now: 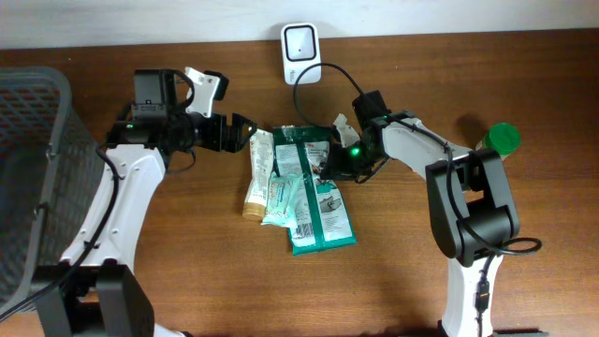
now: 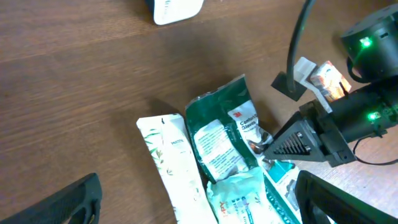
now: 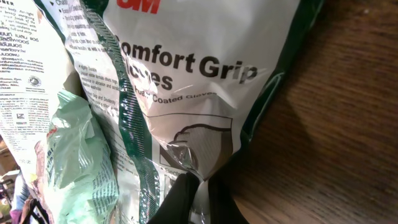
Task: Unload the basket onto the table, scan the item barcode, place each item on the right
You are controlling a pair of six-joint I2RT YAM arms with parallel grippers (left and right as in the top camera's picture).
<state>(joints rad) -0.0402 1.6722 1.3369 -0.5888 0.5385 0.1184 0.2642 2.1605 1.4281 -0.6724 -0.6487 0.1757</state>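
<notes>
Two arms worked over a heap of packets (image 1: pixel 309 215) on a brown wooden table (image 1: pixel 187 271). The right gripper (image 1: pixel 326 170) had its jaws pinched closed on a green-and-white plastic glove packet (image 1: pixel 304 150), just below the lettering on its white label, which read "3M" and "Comfort Grip Gloves" (a smaller line ended in "Coated Gloves"). The glove packet lay at the right side of the heap, long axis running roughly from the table's far side to its near side, one short end pointing toward a white boxy scanner (image 1: pixel 300 51). The left gripper (image 1: pixel 241 133) hovered just left of the heap, jaws spread wide and holding nothing. A white leaf-printed tube (image 1: pixel 259 173) lay alongside.
</notes>
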